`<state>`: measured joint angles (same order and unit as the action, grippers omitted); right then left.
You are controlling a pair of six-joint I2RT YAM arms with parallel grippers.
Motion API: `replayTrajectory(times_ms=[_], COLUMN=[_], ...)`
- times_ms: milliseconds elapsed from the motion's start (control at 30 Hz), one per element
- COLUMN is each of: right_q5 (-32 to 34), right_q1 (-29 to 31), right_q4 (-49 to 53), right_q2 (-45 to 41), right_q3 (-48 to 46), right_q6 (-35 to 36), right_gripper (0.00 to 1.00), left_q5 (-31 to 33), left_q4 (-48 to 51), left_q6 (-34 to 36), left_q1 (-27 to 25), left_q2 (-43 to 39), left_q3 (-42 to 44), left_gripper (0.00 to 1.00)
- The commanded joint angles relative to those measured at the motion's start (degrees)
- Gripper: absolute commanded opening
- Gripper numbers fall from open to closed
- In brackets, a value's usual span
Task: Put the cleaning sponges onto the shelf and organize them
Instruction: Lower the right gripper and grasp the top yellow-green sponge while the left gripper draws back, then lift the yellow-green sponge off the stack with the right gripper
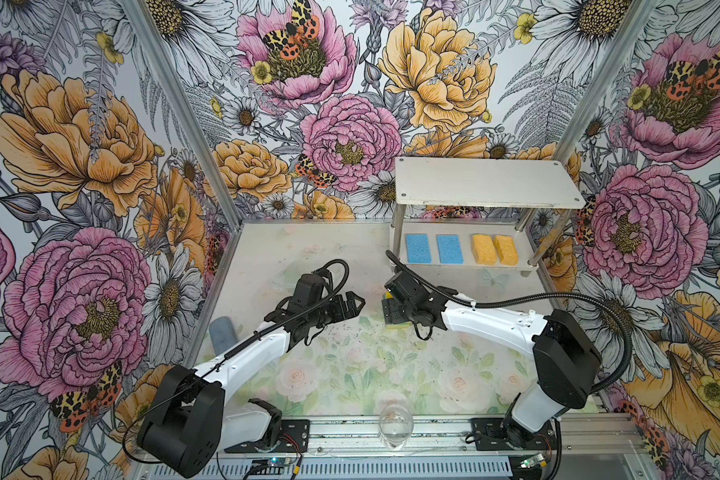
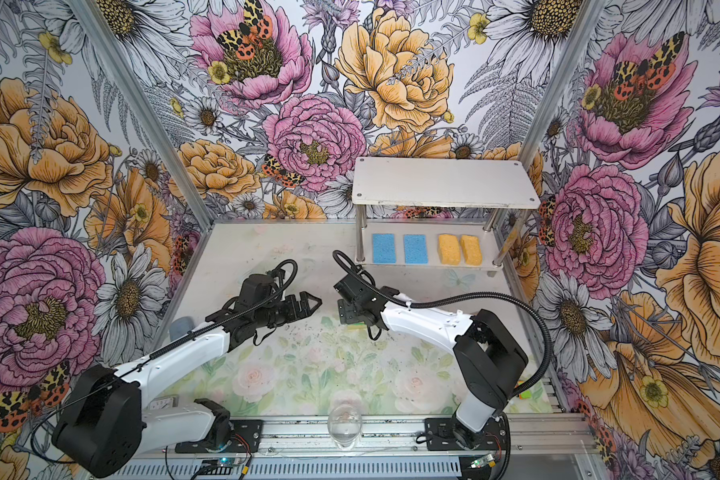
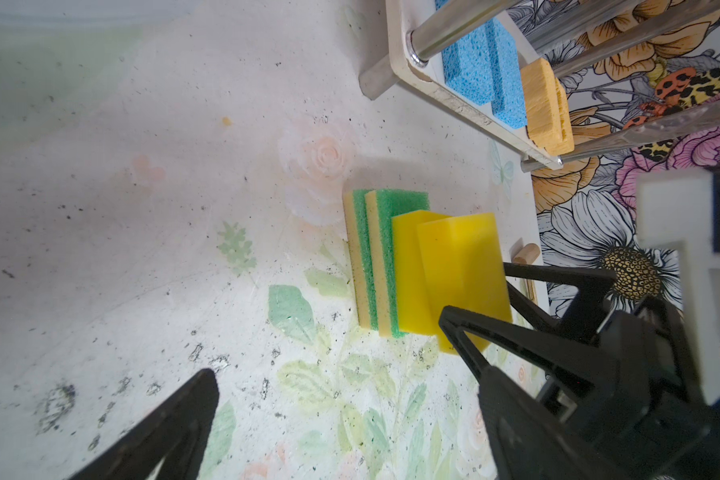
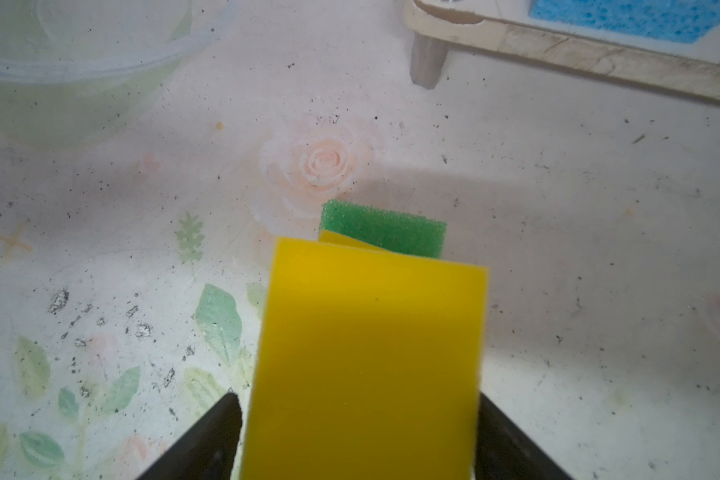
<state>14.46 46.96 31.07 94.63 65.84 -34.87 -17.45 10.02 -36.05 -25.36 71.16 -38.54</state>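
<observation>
The shelf (image 1: 487, 180) stands at the back right. Its lower board (image 2: 429, 266) carries two blue sponges (image 1: 418, 248) and two orange-yellow sponges (image 1: 495, 249) in a row; the top board is bare. In the middle of the table two green-topped sponges (image 3: 375, 257) and a bright yellow sponge (image 3: 408, 270) stand side by side. My right gripper (image 4: 358, 419) is shut on another bright yellow sponge (image 4: 366, 357), which is tilted against that row. My left gripper (image 3: 350, 399) hovers open to the left, with nothing between its fingers.
A clear glass (image 1: 395, 424) stands at the front edge between the arm bases. A grey-blue cylinder (image 1: 223, 328) lies by the left wall. A clear plastic bowl (image 4: 80, 50) sits on the table beyond the left gripper. Floral walls enclose three sides.
</observation>
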Motion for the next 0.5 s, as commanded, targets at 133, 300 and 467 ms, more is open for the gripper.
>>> replayTrajectory(times_ms=[133, 300, 467], right_q5=[2.31, 2.68, 2.59], right_q1=[0.58, 0.67, 0.68], right_q4=[0.57, 0.66, 0.75], right_q2=[0.65, 0.65, 0.74], right_q3=[0.08, -0.26, -0.28], right_q6=[0.46, 0.52, 0.68], right_gripper=[0.82, 0.78, 0.77], left_q5=[-0.76, -0.65, -0.56], left_q4=[-1.5, -1.67, -1.85], left_q6=[-0.5, -0.62, -0.69], left_q1=[0.41, 0.4, 0.4], left_q2=[0.21, 0.21, 0.3], left_q3=[0.84, 1.0, 1.18], left_gripper=[0.99, 0.99, 0.99])
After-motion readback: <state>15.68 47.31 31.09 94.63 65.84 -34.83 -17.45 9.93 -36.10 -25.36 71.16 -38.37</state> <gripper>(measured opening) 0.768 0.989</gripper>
